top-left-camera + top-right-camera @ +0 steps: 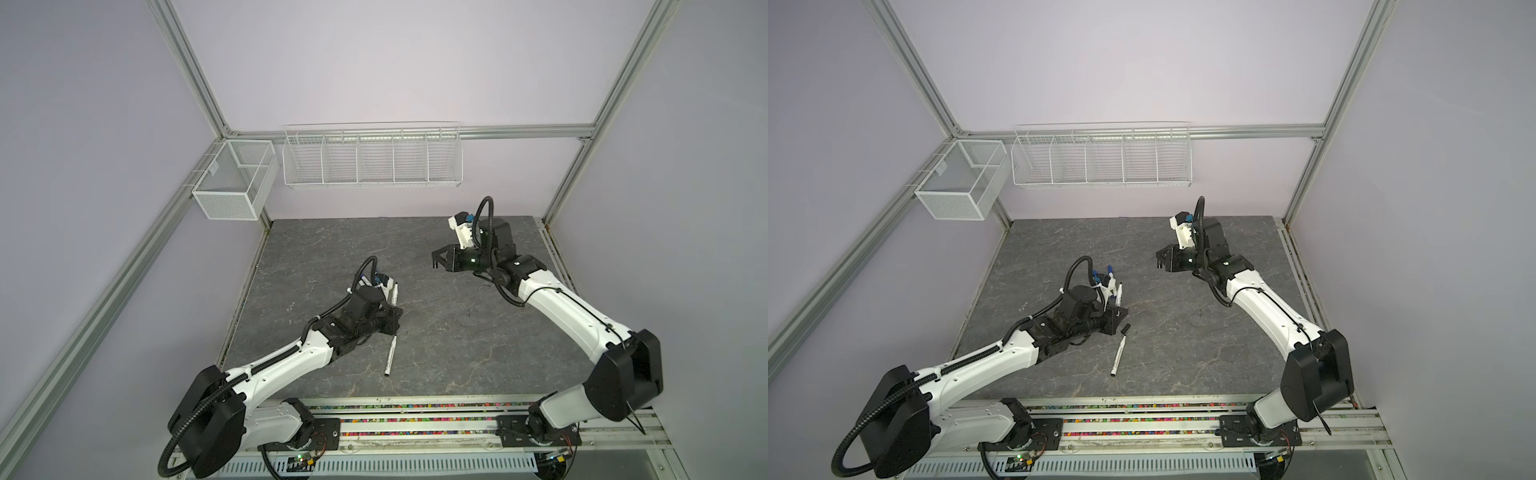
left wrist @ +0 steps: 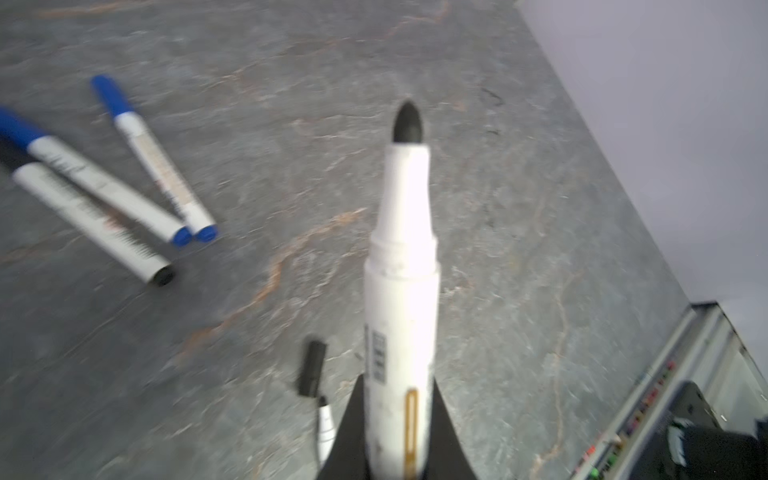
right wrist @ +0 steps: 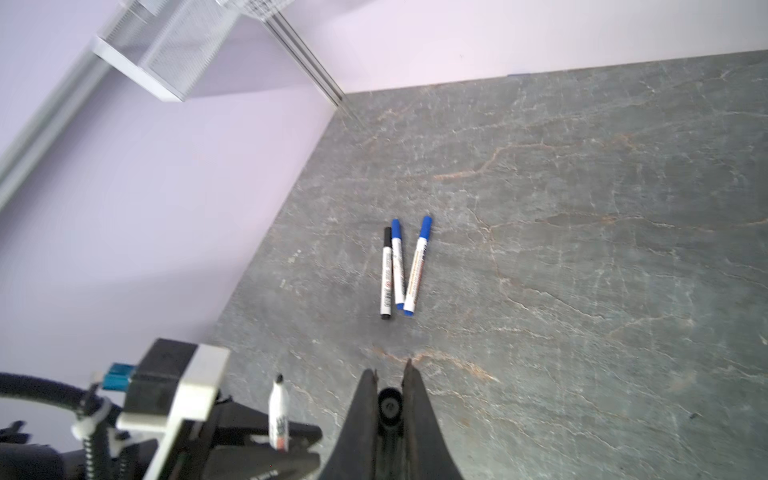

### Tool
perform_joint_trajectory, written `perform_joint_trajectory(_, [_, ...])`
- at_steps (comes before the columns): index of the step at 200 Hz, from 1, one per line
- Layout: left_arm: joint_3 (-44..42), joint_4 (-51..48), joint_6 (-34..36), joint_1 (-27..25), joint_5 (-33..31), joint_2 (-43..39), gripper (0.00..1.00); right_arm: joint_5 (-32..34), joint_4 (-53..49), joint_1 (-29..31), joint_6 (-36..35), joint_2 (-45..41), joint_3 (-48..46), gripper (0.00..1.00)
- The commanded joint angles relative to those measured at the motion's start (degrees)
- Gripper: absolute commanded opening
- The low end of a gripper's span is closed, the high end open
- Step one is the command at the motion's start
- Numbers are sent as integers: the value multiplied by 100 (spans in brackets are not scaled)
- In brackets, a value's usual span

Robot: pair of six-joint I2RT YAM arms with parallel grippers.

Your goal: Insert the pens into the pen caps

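Observation:
My left gripper [image 2: 399, 382] is shut on a white pen [image 2: 401, 299] whose bare black tip [image 2: 407, 122] points away from the wrist; in both top views this held pen [image 1: 394, 295] [image 1: 1119, 293] stands above the left gripper [image 1: 395, 322]. My right gripper [image 3: 390, 370], raised at the table's far right [image 1: 436, 259], is shut on a black pen cap [image 3: 390, 405]. A second uncapped pen [image 1: 390, 355] [image 1: 1118, 355] lies on the table beside a loose black cap [image 1: 1125, 328] [image 2: 312, 368]. Three capped pens lie together: one black [image 3: 386, 276] and two blue [image 3: 398, 266] [image 3: 417, 266].
The grey marbled table [image 1: 457, 332] is walled by lilac panels. A white mesh box [image 1: 235, 178] hangs on the left wall and a long wire rack [image 1: 372, 156] on the back wall. A rail with coloured bits [image 1: 415, 409] runs along the front edge.

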Motion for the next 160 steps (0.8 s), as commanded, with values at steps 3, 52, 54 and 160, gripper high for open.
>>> perform_joint_trajectory(3, [339, 608, 508, -49, 743, 211, 0, -765, 973, -2, 663, -171, -213, 7])
perform_joint_trajectory(52, [706, 800, 683, -263, 948, 554, 0, -1086, 1242, 38, 783, -167, -261, 7])
perform_joint_trajectory(54, [711, 805, 680, -267, 951, 561, 0, -1093, 1242, 43, 778, -169, -262, 7])
perform_joint_trajectory(160, [735, 941, 618, -277, 836, 573, 0, -1028, 603, 311, 240, -304, -466, 7])
